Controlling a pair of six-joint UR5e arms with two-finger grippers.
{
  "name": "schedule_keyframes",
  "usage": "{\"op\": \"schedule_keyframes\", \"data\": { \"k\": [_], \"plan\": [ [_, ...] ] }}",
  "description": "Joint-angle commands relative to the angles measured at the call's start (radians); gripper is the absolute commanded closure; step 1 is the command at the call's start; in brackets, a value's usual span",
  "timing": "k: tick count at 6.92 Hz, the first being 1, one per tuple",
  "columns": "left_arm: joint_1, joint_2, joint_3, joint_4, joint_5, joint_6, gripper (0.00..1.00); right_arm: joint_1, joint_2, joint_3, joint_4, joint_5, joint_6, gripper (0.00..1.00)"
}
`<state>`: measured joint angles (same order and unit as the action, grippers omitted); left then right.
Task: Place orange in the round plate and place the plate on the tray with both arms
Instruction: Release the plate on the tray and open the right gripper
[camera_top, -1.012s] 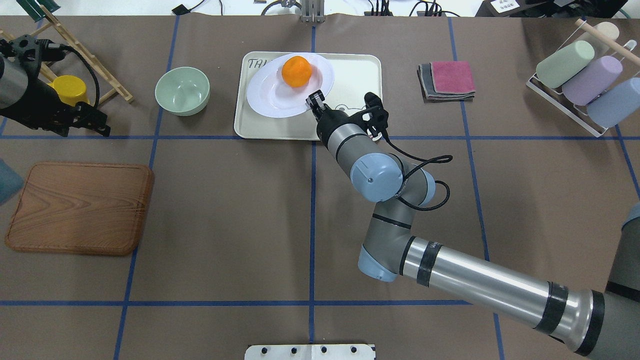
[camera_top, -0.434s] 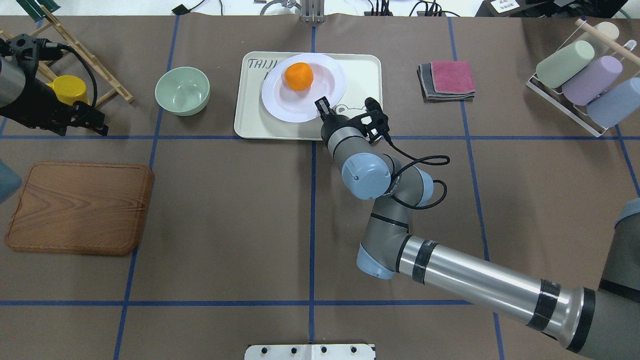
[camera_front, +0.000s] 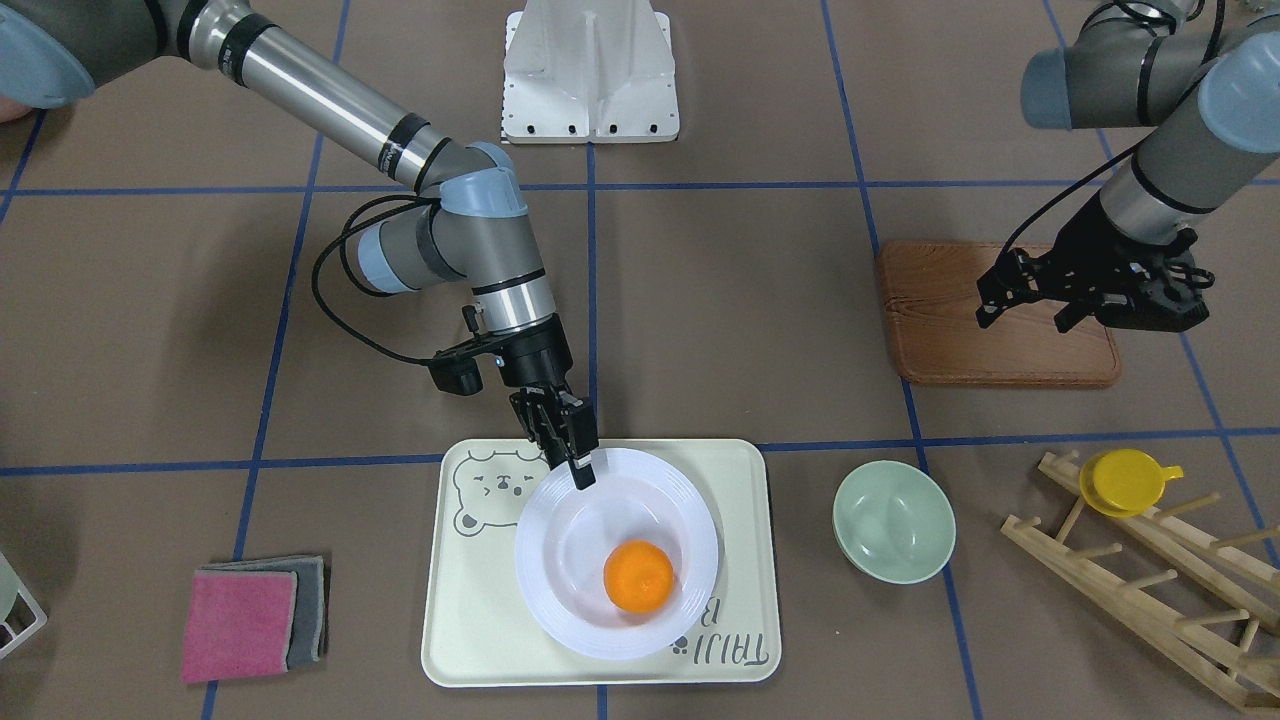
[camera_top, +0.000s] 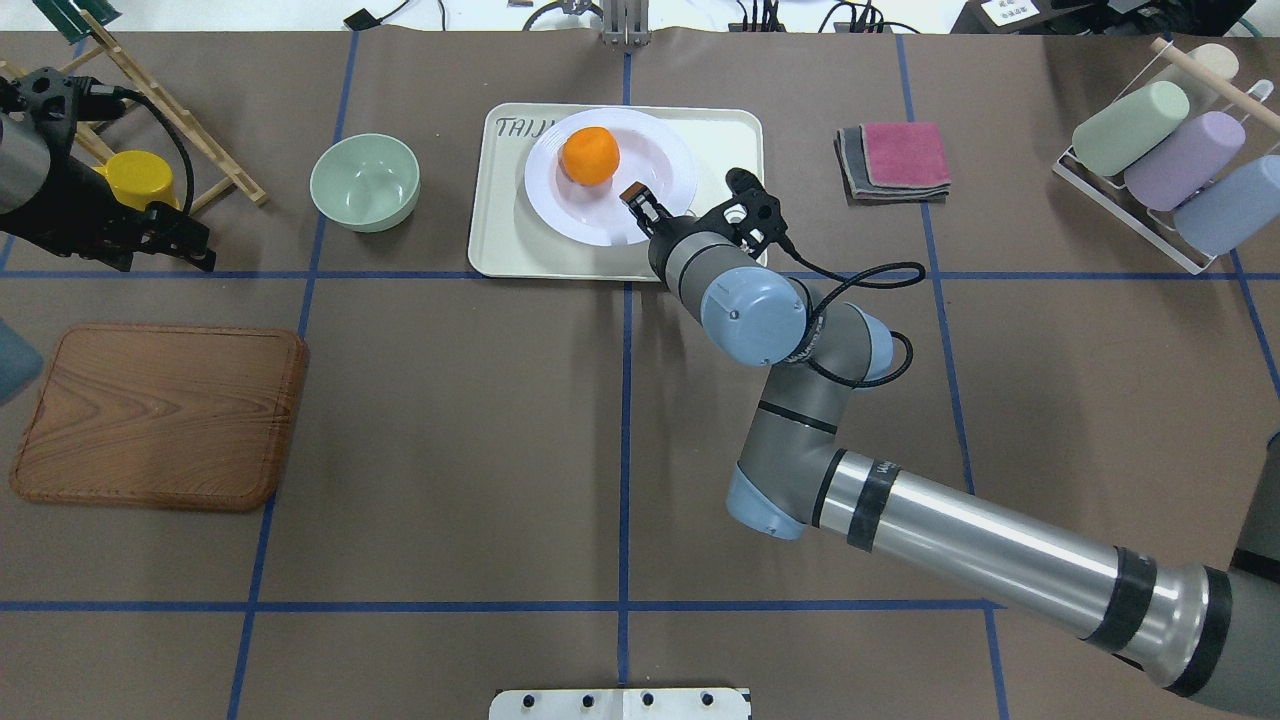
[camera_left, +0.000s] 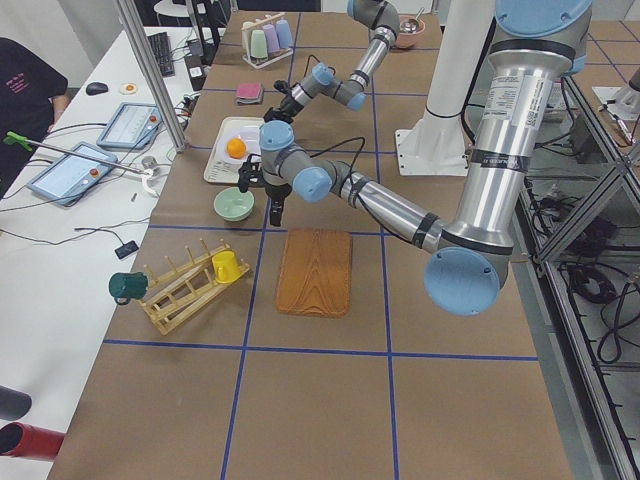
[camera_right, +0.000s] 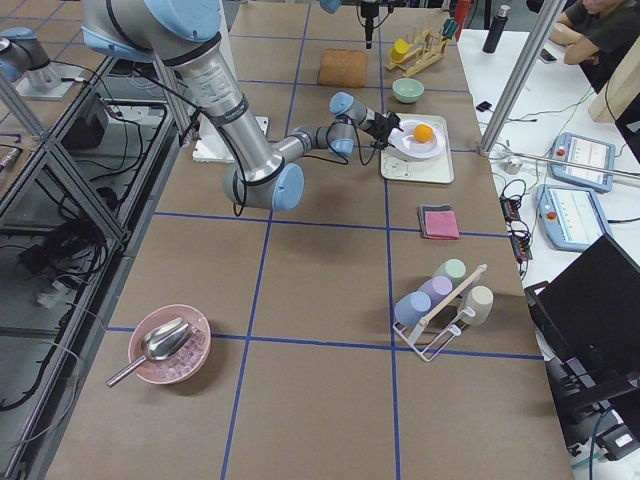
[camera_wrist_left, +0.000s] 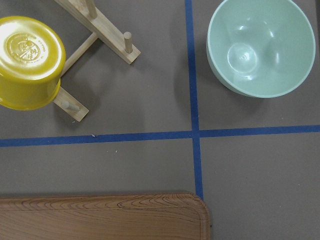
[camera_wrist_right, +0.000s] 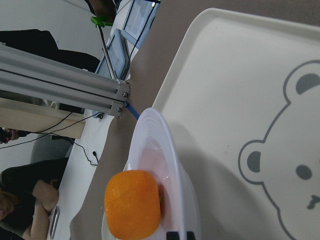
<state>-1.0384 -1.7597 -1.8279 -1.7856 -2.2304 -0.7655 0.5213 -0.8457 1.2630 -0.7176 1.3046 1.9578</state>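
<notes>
The orange (camera_top: 589, 157) lies inside the round plate (camera_top: 665, 150), off centre toward the far side. The plate rests over the middle of the cream tray (camera_top: 728, 150), covering part of the bear drawing. My right gripper (camera_top: 641, 203) is opening at the plate's near rim, letting go of it; the right wrist view shows that rim (camera_wrist_right: 165, 145) running edge-on between its fingertips, with the orange (camera_wrist_right: 132, 204) beside it. In the front view the right gripper (camera_front: 580, 466) meets the plate (camera_front: 540, 590) at the edge nearest the robot. My left gripper (camera_top: 203, 250) hangs open and holds nothing at the far left.
A pale green bowl (camera_top: 364, 181) stands left of the tray. A yellow cup (camera_top: 140, 178) hangs on a wooden rack (camera_top: 222, 155). The wooden board (camera_top: 160, 415) lies front left. Folded cloths (camera_top: 895, 160) and a rack of cups (camera_top: 1160, 150) sit to the right.
The plate with the orange has shifted right, from near the tray's left edge to its middle, moved by the right gripper. The left arm has barely moved.
</notes>
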Motion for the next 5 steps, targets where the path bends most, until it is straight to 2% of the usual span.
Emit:
{"op": "schedule_keyframes", "data": {
  "k": [1,2,3,4,5],
  "plan": [
    [0.000,-0.001,-0.001,0.002,0.000,0.000,0.02,0.044,-0.146,0.308,-0.149,0.285,-0.194,0.00],
    [-0.002,0.000,-0.001,0.002,0.002,0.000,0.02,0.102,-0.201,0.422,-0.257,0.427,-0.318,0.00],
    [-0.002,0.000,0.001,0.002,0.003,0.005,0.03,0.185,-0.252,0.526,-0.386,0.590,-0.517,0.00],
    [-0.026,0.008,0.001,0.009,0.002,0.108,0.03,0.318,-0.321,0.608,-0.499,0.792,-0.745,0.00],
    [-0.082,0.072,0.001,0.009,0.002,0.253,0.02,0.482,-0.357,0.619,-0.544,0.905,-0.916,0.00]
  ]
}}
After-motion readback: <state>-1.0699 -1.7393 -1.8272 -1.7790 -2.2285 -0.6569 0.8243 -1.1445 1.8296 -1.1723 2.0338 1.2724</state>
